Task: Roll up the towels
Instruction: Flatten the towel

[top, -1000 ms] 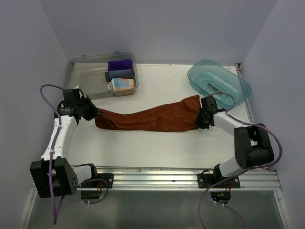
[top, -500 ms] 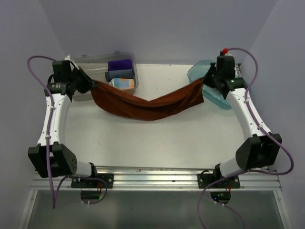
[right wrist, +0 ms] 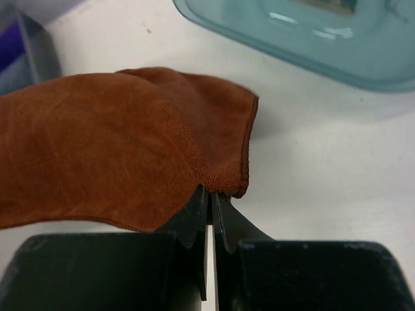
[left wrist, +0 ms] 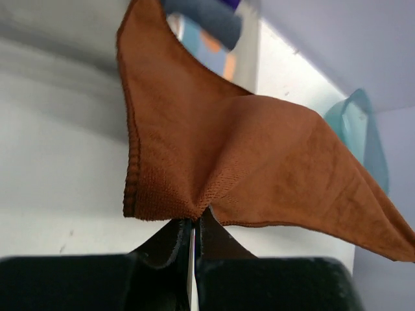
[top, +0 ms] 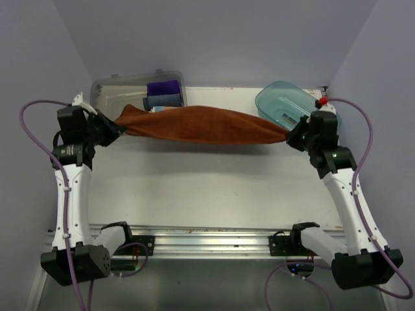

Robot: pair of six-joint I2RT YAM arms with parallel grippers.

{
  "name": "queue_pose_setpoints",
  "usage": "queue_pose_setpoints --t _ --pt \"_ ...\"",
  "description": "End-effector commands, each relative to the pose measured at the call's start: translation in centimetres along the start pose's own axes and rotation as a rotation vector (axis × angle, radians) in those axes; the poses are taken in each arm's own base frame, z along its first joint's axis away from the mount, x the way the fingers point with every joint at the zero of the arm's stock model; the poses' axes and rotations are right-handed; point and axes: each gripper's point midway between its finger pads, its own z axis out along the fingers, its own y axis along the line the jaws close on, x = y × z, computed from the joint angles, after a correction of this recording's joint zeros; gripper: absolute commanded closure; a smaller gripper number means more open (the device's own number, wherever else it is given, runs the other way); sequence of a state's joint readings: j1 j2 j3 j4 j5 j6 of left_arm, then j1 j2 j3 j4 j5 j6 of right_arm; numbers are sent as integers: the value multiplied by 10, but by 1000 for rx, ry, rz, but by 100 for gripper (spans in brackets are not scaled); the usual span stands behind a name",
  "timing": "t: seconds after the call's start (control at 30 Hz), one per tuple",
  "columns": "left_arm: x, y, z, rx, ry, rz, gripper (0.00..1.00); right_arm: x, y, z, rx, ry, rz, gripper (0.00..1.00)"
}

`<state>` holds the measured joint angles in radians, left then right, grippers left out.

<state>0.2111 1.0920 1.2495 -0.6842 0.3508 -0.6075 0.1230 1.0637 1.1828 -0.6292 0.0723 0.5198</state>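
Both pairs of jaws are clenched on cloth; we see the left gripper [left wrist: 192, 220] pinching one end of the plain rust-brown terry towel [top: 194, 124] between closed fingers, with the fabric fanning out from the pinch; the right gripper [right wrist: 211, 194] nips a hemmed corner at the opposite end, its fingers pressed together with only the cloth between them.

Between the two grips we find the towel drawn out in a long band across the far half of the white table top [top: 207, 188]; it appears to be held up off the surface, and its lower edge bows down a little.

Behind the towel's left end sits a clear plastic rectangular bin [top: 104, 87]; in it we make out a rolled purple cloth [top: 162, 87] and a grey-blue cloth [top: 165, 99] just in front of it; from the left wrist, the patterned pale blue, orange and white towel [left wrist: 224, 65] peeks past the brown edge.

Just behind the right gripper lies a translucent teal plastic tub [top: 292, 103].
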Motion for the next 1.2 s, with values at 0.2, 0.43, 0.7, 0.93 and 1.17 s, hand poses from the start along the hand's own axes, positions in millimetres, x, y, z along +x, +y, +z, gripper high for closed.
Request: queue_pose_setpoints --t 0.2,0.43,0.7,0.93,1.17 --pt "156 123 9 -280 287 -98 100 152 -88 -8 205 308 42 43" --pt "156 135 8 -330 272 -81 100 182 -92 -11 188 381 77 40" --pt "159 136 12 -332 287 -93 100 231 -101 4 179 449 189 41" --pt "156 135 15 -330 291 -98 100 239 -112 27 238 455 185 49" --pt "149 133 14 -340 280 -95 100 250 -124 38 284 456 181 55"
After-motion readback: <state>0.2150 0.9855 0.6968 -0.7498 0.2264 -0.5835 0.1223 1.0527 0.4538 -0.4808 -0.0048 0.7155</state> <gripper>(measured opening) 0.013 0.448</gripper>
